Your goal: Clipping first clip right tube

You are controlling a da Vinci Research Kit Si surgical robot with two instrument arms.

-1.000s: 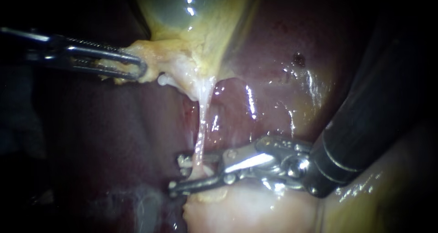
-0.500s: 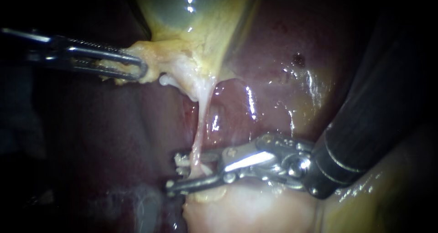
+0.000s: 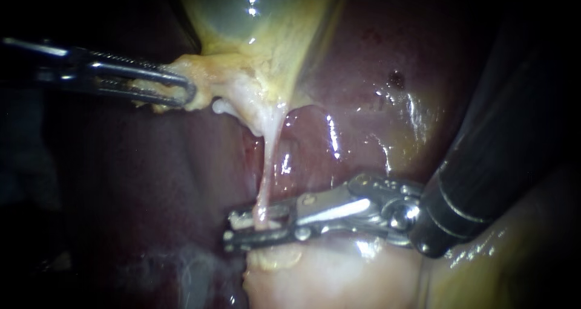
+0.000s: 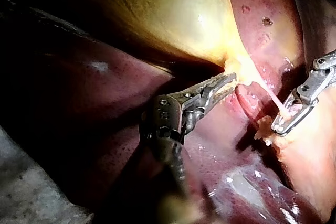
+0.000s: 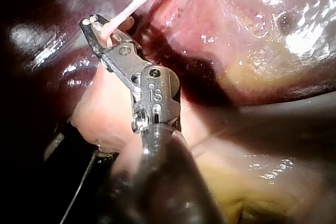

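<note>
A thin pale tube runs stretched from the yellowish gallbladder neck down to my right instrument. Its jaws are still parted around the tube's lower end, just above a pale lump of tissue. The right wrist view shows the tube entering the jaw tips of my right instrument. My left instrument comes in from the left, shut on pale fatty tissue at the gallbladder neck and holding it taut. In the left wrist view my left instrument grips the neck, with my right instrument beyond it.
Dark red liver lies behind and around the tube, wet and glistening. My right instrument's thick black shaft fills the right side. Pale yellowish tissue lies under that shaft.
My right instrument's jaws, spread wide around the tube a second ago, have narrowed but are still open around it. The left instrument and the gallbladder neck have stayed still.
</note>
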